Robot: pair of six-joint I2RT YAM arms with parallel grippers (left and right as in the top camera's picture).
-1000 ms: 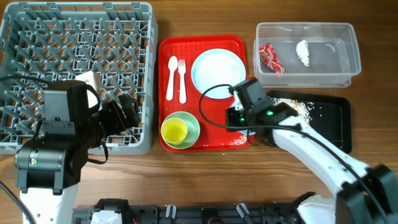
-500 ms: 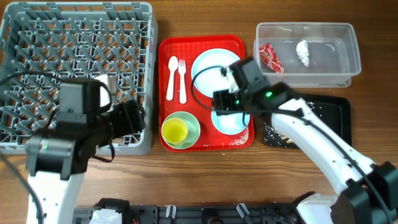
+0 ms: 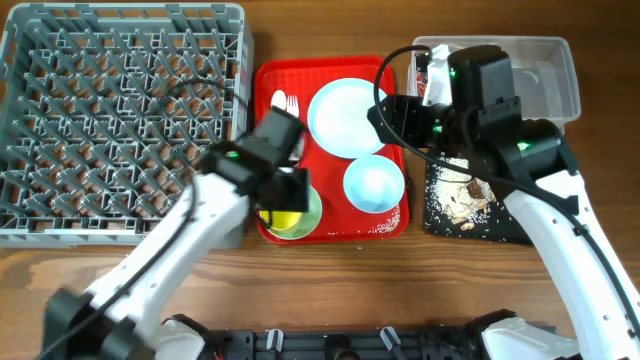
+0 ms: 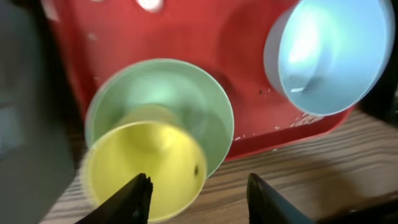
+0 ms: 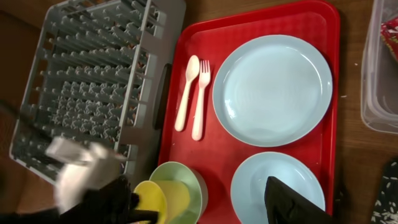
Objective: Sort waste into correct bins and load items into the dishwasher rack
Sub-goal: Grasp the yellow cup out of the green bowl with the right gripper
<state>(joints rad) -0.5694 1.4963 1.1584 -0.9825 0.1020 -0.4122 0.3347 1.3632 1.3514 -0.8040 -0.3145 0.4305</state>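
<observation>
My left gripper (image 3: 283, 195) (image 4: 199, 194) hangs low over the yellow cup (image 4: 146, 168), which stands in the green bowl (image 4: 163, 109) on the red tray. It is open, with one finger (image 4: 134, 199) over the cup's mouth and the other finger outside its wall. My right gripper (image 3: 397, 118) (image 5: 199, 202) is open and empty, high above the tray. Below it lie the pale-blue plate (image 5: 272, 89), a blue bowl (image 5: 277, 186), and the white spoon (image 5: 186, 93) and fork (image 5: 200, 99). The grey dishwasher rack (image 3: 120, 120) stands empty at left.
The clear tub (image 3: 545, 75) at back right holds the red wrapper (image 5: 392, 34); my right arm covers much of it. The black tray (image 3: 520, 225) in front of it carries food scraps (image 3: 465, 195). A few crumbs lie on the red tray (image 3: 330, 225).
The left arm swung from the rack to the yellow cup and its jaws narrowed. The right gripper set the blue bowl on the red tray, opened, and rose toward the tub.
</observation>
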